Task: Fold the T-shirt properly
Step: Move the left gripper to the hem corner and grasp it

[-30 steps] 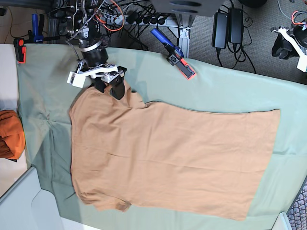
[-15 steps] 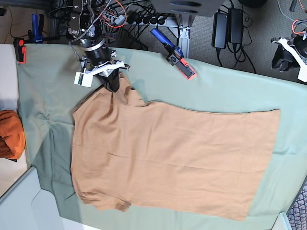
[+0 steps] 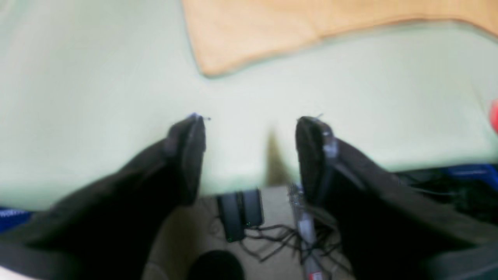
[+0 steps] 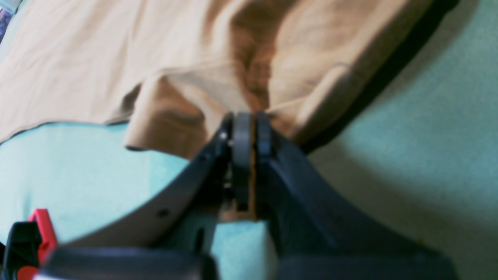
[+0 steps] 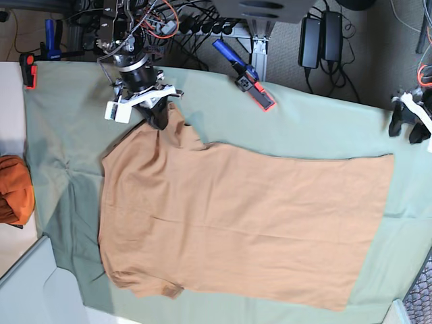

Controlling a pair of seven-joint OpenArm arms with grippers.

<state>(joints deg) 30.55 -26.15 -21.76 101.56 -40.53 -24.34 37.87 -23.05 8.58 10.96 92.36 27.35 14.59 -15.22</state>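
Right gripper [image 4: 249, 116] clenched on T-shirt [image 5: 236, 216] sleeve; left gripper [image 3: 249, 118] spread, apparently empty; lift slowly, keep fold edge straight.

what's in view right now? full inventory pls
T-shirt: 1, tan, spread flat mid-table
table cloth: 1, pale green, under the shirt
orange cloth: 1, bundled, far left edge of base view
clamps: 2 seen, one blue and red on the top edge, one red and black at the top left corner
power bricks: 2, black, on floor with cables
right end effector: shut on the shirt sleeve
left end effector: open, empty, over the cloth edge
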